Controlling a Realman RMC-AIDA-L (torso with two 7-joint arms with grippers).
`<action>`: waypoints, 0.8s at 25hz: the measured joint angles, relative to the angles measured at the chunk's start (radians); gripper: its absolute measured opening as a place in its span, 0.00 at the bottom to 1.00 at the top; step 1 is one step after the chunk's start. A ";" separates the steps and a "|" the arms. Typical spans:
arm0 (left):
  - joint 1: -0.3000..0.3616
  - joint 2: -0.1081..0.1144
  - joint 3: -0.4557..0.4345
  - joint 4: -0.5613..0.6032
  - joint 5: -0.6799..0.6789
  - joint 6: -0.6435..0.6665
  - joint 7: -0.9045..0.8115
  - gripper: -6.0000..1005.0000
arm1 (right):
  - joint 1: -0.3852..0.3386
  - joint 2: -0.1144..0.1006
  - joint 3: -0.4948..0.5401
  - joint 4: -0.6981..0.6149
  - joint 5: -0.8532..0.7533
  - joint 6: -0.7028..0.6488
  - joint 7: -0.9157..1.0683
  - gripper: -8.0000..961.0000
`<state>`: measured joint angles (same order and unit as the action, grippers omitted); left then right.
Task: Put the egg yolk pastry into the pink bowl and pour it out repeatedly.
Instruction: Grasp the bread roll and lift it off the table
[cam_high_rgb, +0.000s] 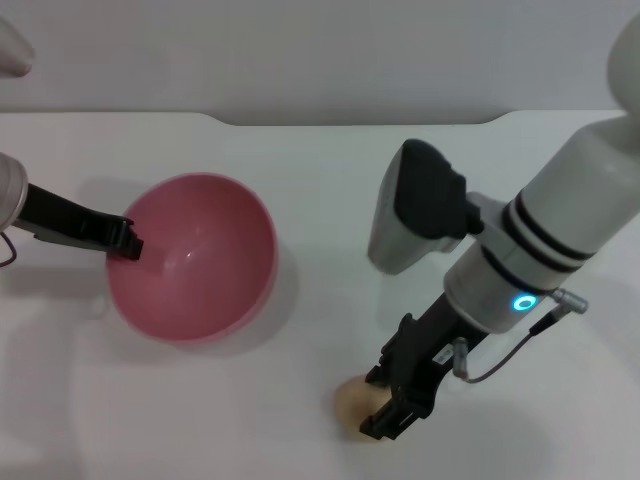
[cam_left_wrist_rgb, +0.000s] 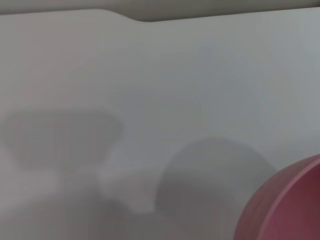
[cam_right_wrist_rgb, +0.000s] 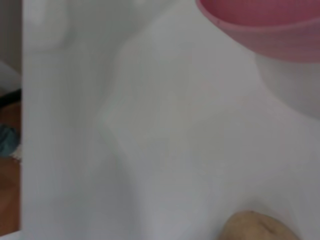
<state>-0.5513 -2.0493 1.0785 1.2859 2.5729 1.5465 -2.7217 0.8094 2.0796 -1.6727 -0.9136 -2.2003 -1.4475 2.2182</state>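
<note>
- White tabletop, matte and plain, with a pale wall behind its far edge; my right wrist view shows a strip of brown floor past the side.
- My left gripper is clamped on the left rim of the one pink bowl, which stands empty.
- One egg yolk pastry lies on the tabletop, near-right of the bowl.
- My right gripper touches the pastry; I cannot tell whether it grips.

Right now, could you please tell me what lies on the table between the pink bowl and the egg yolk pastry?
Nothing: in the head view, only bare white table separates the pink bowl from the egg yolk pastry. The right wrist view shows the same.
</note>
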 joint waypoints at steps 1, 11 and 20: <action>-0.004 -0.001 0.001 0.000 0.000 0.000 0.000 0.01 | 0.001 0.000 -0.017 0.005 0.001 0.019 0.002 0.60; -0.013 -0.005 0.006 -0.003 -0.007 0.003 -0.002 0.01 | 0.015 -0.005 -0.101 0.020 -0.005 0.082 0.015 0.53; -0.042 -0.008 0.018 -0.008 -0.009 0.006 -0.004 0.01 | -0.054 -0.014 0.221 0.017 -0.010 0.047 -0.066 0.32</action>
<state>-0.5933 -2.0571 1.0969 1.2781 2.5643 1.5523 -2.7262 0.7554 2.0657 -1.4513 -0.8962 -2.2104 -1.4003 2.1523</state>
